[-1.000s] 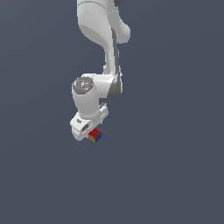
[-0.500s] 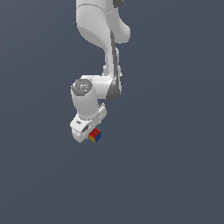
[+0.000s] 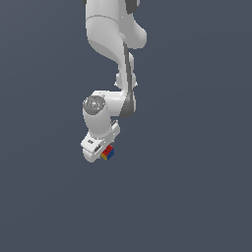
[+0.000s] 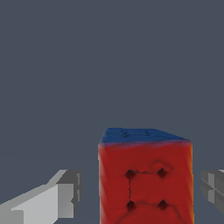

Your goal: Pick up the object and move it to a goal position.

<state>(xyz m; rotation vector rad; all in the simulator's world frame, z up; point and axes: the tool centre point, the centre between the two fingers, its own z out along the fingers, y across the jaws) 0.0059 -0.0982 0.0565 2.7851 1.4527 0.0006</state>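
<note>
**A:** Where did the cube (image 3: 108, 153) sit relative to the claw (image 3: 102, 152)?

**B:** Right at its tip. In the exterior view the cube showed at the lower end of the white hand, poking out toward the exterior view's right, with red, yellow and blue faces visible. The wrist view put it squarely between the two fingers (image 4: 52, 199), a red face toward the camera and a blue face beyond it.

**A:** Was the claw clenched on it?

**B:** I couldn't tell for sure. In the wrist view a strip of grey background showed between each finger and the cube's sides, so no contact was visible there. Yet the cube sat level in the middle of the gap, so it could have been held where the camera didn't see. I'd leave it open.

**A:** Was it resting on the desk or up in the air?

**B:** The background was one flat grey with no shadow, so neither view settled that.

**A:** Did the cube have a long axis to line up with?

**B:** No, it looked roughly even on all sides. My judgement was that what mattered was that it lay centred between the fingers, with flat faces toward them. No goal marker showed in either view.
</note>
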